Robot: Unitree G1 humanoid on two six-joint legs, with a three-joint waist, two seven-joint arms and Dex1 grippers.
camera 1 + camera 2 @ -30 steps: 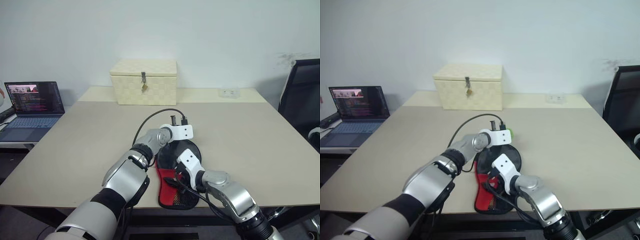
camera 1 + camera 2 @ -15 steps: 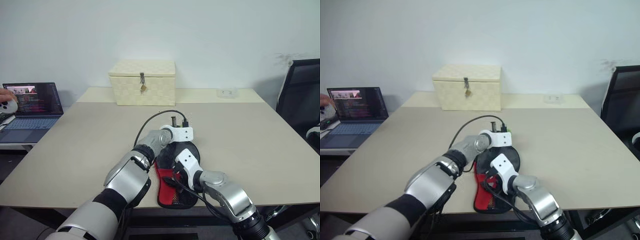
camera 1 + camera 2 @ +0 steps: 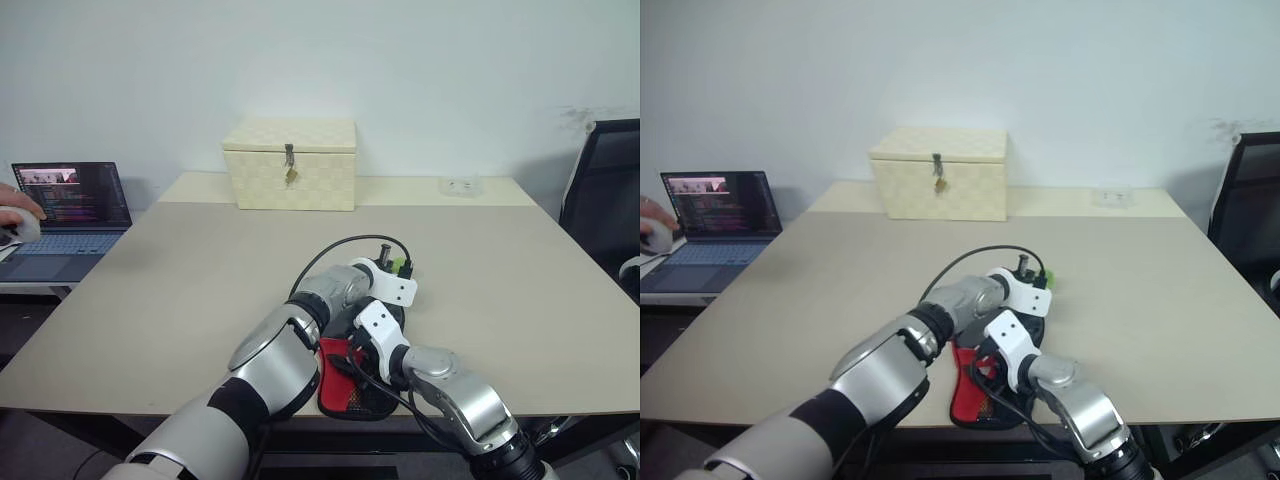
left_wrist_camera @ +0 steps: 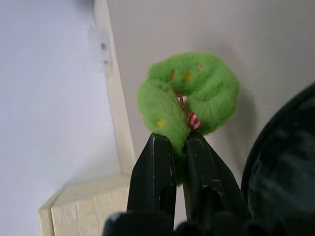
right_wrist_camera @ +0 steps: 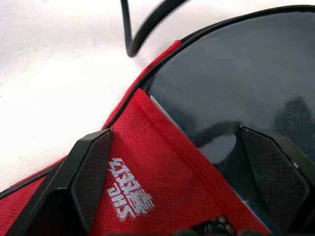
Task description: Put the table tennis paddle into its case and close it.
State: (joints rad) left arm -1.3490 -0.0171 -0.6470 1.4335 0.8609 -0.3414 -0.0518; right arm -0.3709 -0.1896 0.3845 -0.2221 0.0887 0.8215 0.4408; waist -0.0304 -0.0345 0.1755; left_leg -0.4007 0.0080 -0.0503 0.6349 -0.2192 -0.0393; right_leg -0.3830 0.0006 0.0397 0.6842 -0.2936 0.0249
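The case (image 3: pixel 338 385) lies at the table's front edge, its red logo panel (image 5: pixel 147 187) and black mesh toward me and its round black part (image 5: pixel 236 73) farther out. My left gripper (image 4: pixel 178 142) is shut on the case's fuzzy green tag (image 4: pixel 189 91), holding it just past the round end (image 3: pixel 402 266). My right gripper (image 5: pixel 182 147) rests open over the case, one finger (image 5: pixel 91 167) on the red panel and the other on the glossy black face. I cannot tell the table tennis paddle from the case's black cover.
A cream woven box (image 3: pixel 290 177) with a metal latch stands at the back of the table (image 3: pixel 180 270). A laptop (image 3: pixel 65 215) and a person's hand (image 3: pixel 15 215) are at the far left. A black chair (image 3: pixel 605 200) is at the right. A black cable (image 3: pixel 330 255) loops over my left wrist.
My left gripper has moved to the right around the case's round end with the green tag and has rolled. The right gripper has stayed put. A person's hand has moved by the laptop.
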